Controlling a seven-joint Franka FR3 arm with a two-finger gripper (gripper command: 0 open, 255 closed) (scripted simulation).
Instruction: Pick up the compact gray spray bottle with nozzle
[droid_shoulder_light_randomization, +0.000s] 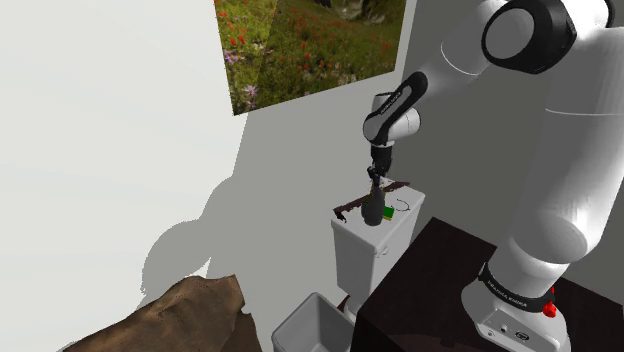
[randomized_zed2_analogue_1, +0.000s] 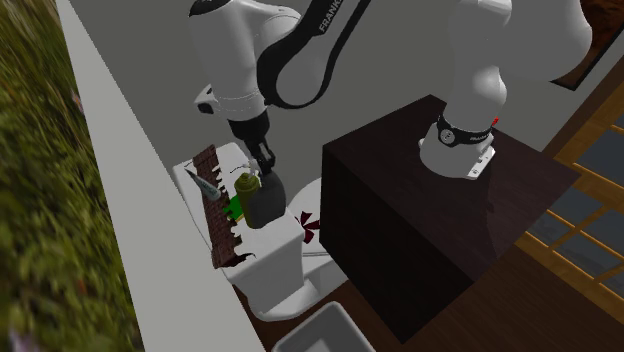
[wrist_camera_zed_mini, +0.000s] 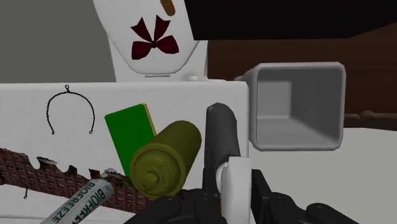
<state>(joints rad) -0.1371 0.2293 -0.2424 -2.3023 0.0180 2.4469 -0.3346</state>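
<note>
Jaws clamped on the white nozzle end of 1 dark gray spray bottle (wrist_camera_zed_mini: 219, 137), upright over the toilet tank (droid_shoulder_light_randomization: 355, 247); olive can (wrist_camera_zed_mini: 167, 158) and green box (wrist_camera_zed_mini: 129, 130) just beside it.

Built of thick, rounded white arm (droid_shoulder_light_randomization: 570, 160) segments, joined by dark grey rings (droid_shoulder_light_randomization: 528, 35). Lettered FRANKA (randomized_zed2_analogue_1: 335, 14) in white on one dark joint. Banded in black at the base collar (droid_shoulder_light_randomization: 512, 288), with small white lettering too fine to read. Marked by a red button (droid_shoulder_light_randomization: 549, 309) on the white foot (droid_shoulder_light_randomization: 515, 330). Tipped, past a smaller white wrist (droid_shoulder_light_randomization: 400, 105), with an all-black gripper (droid_shoulder_light_randomization: 374, 188).
</note>
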